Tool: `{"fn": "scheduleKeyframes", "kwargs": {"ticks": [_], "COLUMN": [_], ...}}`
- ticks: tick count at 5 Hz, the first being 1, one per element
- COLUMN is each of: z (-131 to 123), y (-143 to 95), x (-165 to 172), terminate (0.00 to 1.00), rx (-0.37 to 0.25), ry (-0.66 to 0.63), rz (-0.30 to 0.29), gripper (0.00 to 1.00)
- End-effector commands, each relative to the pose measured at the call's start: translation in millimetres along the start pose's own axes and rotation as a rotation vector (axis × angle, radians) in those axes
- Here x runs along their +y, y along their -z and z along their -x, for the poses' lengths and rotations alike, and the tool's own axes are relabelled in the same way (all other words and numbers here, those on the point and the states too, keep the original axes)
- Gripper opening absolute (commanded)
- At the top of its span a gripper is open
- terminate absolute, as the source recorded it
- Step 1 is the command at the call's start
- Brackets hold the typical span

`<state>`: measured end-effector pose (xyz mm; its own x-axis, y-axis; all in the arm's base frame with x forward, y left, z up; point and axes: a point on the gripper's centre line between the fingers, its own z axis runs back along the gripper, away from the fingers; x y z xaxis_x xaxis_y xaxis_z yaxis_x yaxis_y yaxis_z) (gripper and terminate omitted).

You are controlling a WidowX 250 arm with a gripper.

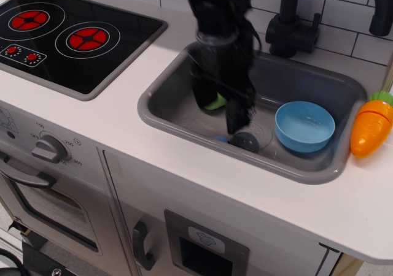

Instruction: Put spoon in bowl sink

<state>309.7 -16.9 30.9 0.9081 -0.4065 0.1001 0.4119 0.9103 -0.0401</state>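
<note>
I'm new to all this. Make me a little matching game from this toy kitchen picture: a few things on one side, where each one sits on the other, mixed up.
Things:
1. spoon
2. bowl
3. carrot
4. stovetop

Places:
A. on the white counter, right of the sink
B. set into the counter, left of the sink
C. on the sink floor at the drain, just under the gripper
D. in the right end of the sink

Pairs: 1-C, 2-D, 3-A, 4-B

In the sink (161,113), spoon (244,141) lies left of bowl (304,126), pear (216,103) behind.
</note>
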Motion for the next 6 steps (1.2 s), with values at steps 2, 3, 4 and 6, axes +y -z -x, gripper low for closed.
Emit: {"fn": "scheduleKeyframes", "kwargs": {"ticks": [2, 3, 4, 6], "z": [-15.4, -14.7, -13.8, -20.2], "y": [44.2, 57.1, 64.1, 58.8], "x": [0.0, 3.6, -3.7, -2.4], "terminate": [0.00, 0.00, 0.00, 0.00], "rx": [-0.061, -0.035, -0.027, -0.028], "ry": [0.051, 0.050, 0.069, 0.042], "rz": [-0.071, -0.074, -0.039, -0.010], "gripper": [1.00, 1.00, 1.00, 0.00]}}
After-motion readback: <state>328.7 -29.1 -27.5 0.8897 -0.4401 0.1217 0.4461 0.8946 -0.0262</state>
